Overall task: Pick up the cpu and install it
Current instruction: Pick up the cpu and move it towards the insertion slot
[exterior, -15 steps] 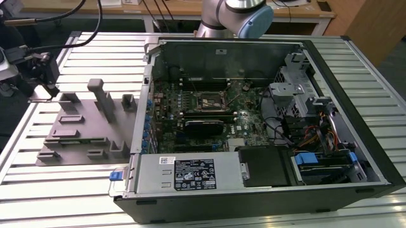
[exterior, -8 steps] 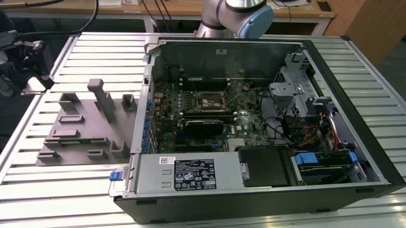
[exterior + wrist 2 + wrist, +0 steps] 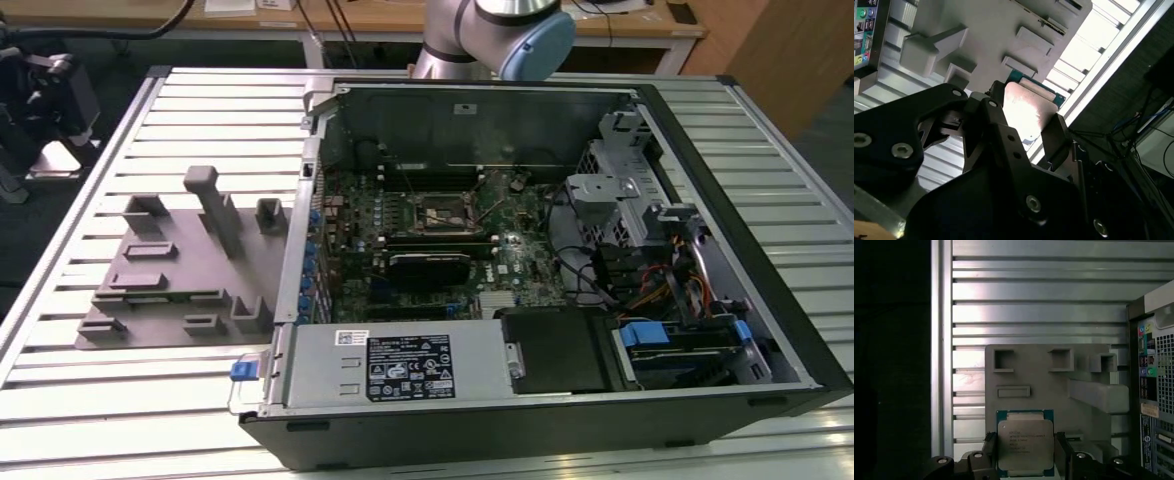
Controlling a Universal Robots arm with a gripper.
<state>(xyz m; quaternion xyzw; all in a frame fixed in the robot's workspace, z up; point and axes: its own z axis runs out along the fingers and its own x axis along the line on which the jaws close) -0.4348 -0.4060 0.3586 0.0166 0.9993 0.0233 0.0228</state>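
Grips the cpu (image 3: 1025,442) in the gripper (image 3: 1025,454), clenched, with one dark finger (image 3: 989,449) pressed to each of two opposite edges. Shows, in the first wrist view, a small flat square chip: pale silver metal lid with faint lines of print, blue-green border all round. Glares almost white on the same lid in the second wrist view, with a strip of the blue-green border past the far edge. Holds the chip above the grey fixture plate (image 3: 1054,385), not touching it, over the slatted table (image 3: 1054,290). Places, in the exterior view, that plate at nine o'clock from the open computer case (image 3: 534,440), and the black socket (image 3: 438,212) on the board inside at about two o'clock from the plate.
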